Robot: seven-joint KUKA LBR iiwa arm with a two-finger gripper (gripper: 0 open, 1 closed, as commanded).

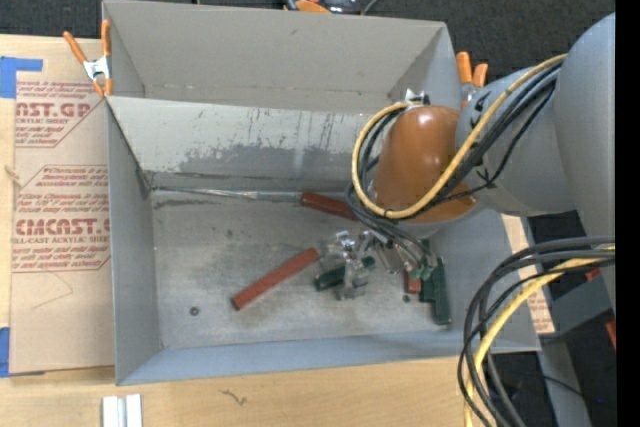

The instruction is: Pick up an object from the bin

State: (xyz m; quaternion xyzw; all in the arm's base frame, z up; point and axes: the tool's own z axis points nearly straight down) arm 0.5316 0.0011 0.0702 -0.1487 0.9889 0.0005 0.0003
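1. The bin [130, 215] is grey sheet metal with sloping walls and a flat floor. We note dull scuffs and pale streaks low on its back wall.
2. The arm [590, 135] has a smooth grey casing and enters from the right. A glossy, rounded orange cover [420, 165] sits at its wrist, with yellow and black cables [375, 155] looped around it.
3. The gripper [350, 265] is bright metal and stands low over the bin floor, right of centre. We cannot tell whether the jaws are apart or together.
4. The stick [272, 282] is red-brown, flat, straight and narrow, and lies on the floor near the centre. Its long axis runs diagonally from lower left to upper right. The upper-right end lies just beside the gripper, and we cannot tell whether they touch.
5. The green piece [326, 283] is small, dark and irregular. It lies on the floor just beside the gripper, near the stick's upper end.
6. The second stick [328, 205] is also red-brown and lies at the foot of the back wall. Its right end is hidden behind the cables.
7. The green block [436, 287] is dark and elongated. It lies near the right wall, apart from the stick.
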